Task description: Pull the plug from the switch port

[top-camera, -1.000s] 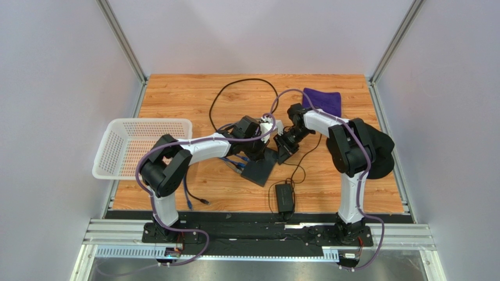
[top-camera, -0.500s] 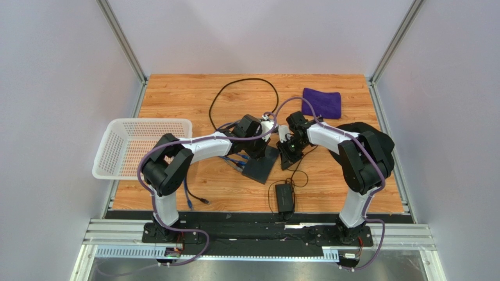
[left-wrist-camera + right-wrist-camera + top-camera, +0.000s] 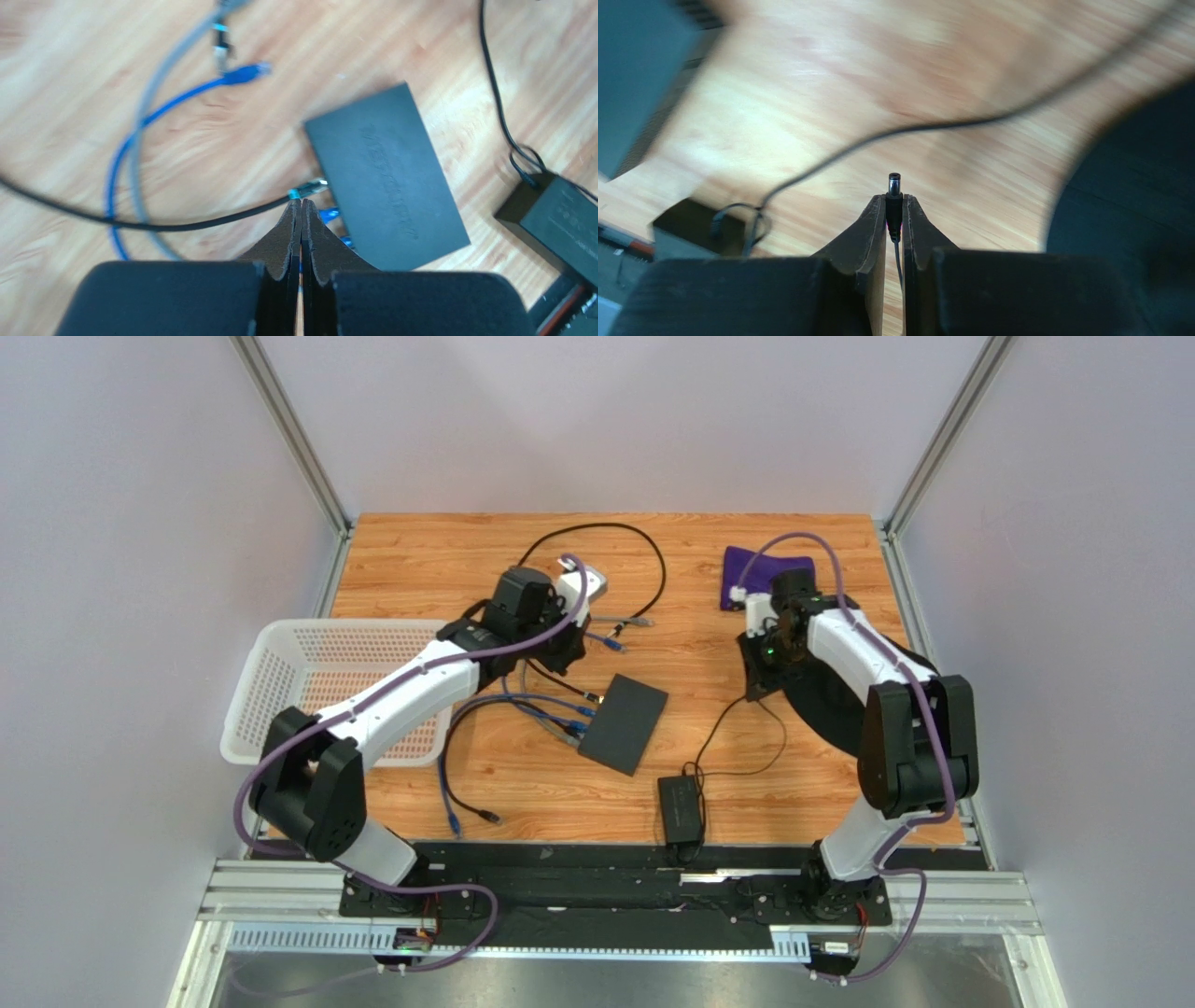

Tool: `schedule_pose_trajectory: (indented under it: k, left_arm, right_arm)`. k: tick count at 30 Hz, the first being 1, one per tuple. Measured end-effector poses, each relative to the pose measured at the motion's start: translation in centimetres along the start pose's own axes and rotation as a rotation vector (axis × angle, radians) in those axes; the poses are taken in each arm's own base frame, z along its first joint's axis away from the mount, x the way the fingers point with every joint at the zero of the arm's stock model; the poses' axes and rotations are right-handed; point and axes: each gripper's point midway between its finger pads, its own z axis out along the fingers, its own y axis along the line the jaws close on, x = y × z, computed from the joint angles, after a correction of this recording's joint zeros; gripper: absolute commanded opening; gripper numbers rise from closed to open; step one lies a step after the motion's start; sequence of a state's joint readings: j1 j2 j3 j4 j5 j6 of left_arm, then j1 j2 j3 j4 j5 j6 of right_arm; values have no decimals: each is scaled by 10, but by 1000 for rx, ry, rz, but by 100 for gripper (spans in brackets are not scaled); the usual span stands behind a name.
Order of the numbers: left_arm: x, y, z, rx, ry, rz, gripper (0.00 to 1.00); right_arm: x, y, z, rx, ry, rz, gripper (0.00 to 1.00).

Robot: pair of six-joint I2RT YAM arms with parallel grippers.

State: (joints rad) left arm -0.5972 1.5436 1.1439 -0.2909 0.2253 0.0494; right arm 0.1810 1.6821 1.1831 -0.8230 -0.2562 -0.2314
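Note:
The switch [image 3: 624, 724] is a flat black box lying mid-table; it also shows in the left wrist view [image 3: 386, 185]. Blue cables [image 3: 554, 711] are still plugged into its left edge. My right gripper [image 3: 760, 679] is to the right of the switch and well apart from it. It is shut on the small black barrel plug [image 3: 894, 199] of a thin black cord [image 3: 934, 126], and the plug's tip sticks out past the fingertips. My left gripper [image 3: 302, 204] is shut with nothing between the jaws, held above the table behind and to the left of the switch [image 3: 551, 651].
The black power brick [image 3: 682, 809] lies near the front edge, and its cord runs up to my right gripper. A white basket [image 3: 337, 686] stands at the left and a purple cloth [image 3: 765, 577] at the back right. A looped black cable [image 3: 589, 532] and loose blue cable ends [image 3: 249, 70] lie behind and left of the switch.
Both arms have drawn away from the switch. My right gripper moved right and back with the barrel plug, now free of the switch. My left gripper let go and moved back and left.

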Motion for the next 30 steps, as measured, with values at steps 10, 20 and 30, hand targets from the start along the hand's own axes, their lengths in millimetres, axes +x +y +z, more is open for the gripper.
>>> schedule_pose_trajectory:
  k: [10,20,30]
  left_arm:
    - [7,16,-34,-42,-63,-92,0]
    - [16,61,-61,-139,-41,-122,0]
    - [8,129,-77,-334,-72,-264,0]
  right_arm:
    - [-64,-56,-30,159,-109,-11,99]
    - [6,110,-32,-326,-52,-451,90]
    - [29,174,-21,-478,-17,-815,71]
